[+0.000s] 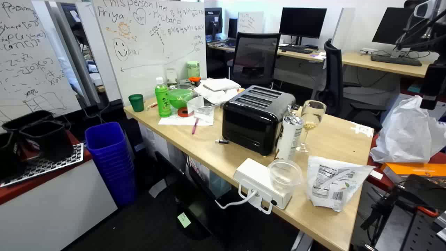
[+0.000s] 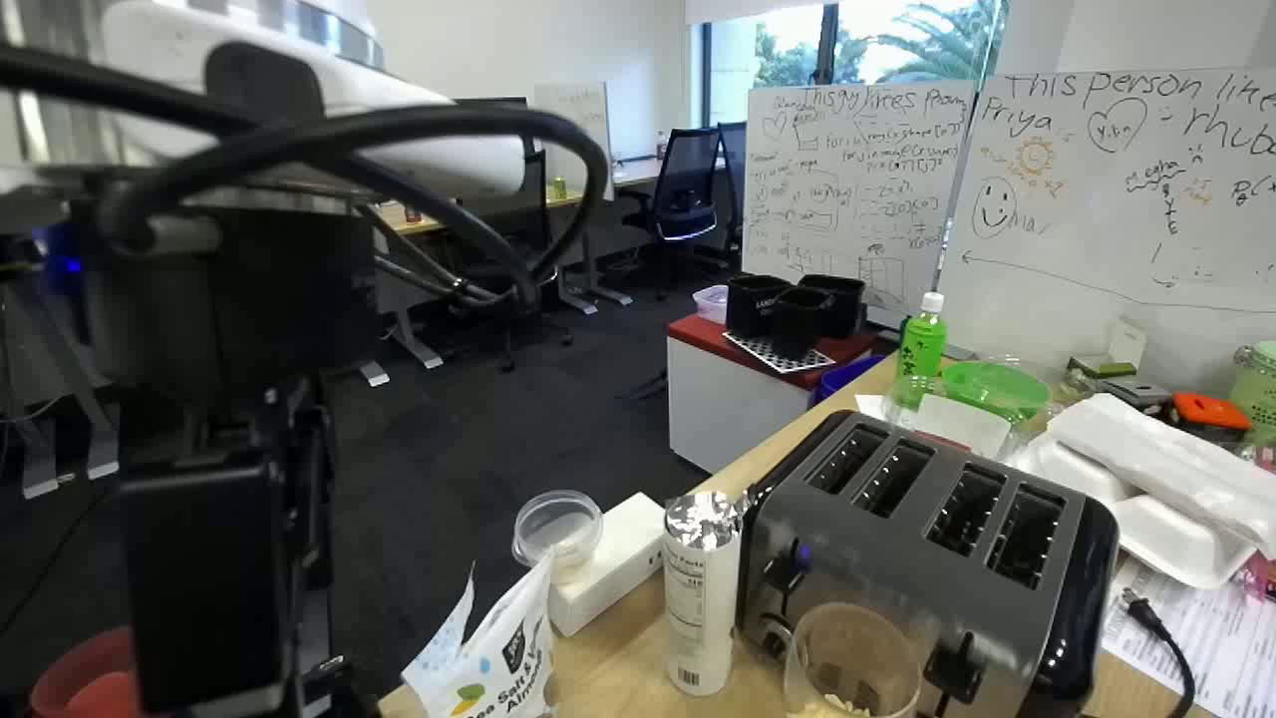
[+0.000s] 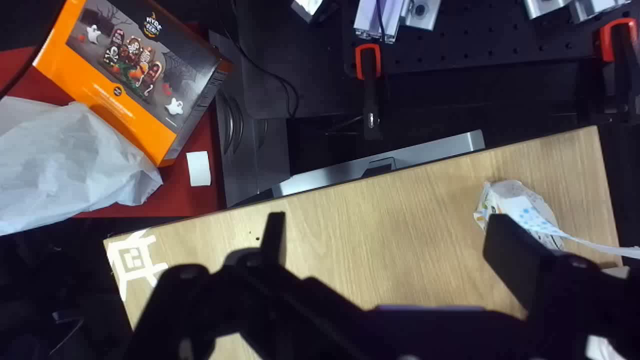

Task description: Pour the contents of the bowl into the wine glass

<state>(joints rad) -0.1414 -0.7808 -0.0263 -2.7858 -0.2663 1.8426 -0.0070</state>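
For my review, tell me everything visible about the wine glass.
The wine glass looks made of clear glass or plastic, with rounded cup, slim stem and flat foot. It stands upright on the wooden table beside the black toaster and white canister. Pale bits lie low in its cup. Whether it touches the toaster is unclear.

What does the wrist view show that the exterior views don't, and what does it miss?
Only the wrist view clearly shows the gripper standing open and the ghosts printed on the orange box. Only the exterior views show the bowl, the wine glass, the toaster and the green bottle. Shared by all three are the wooden table and the white snack bag.
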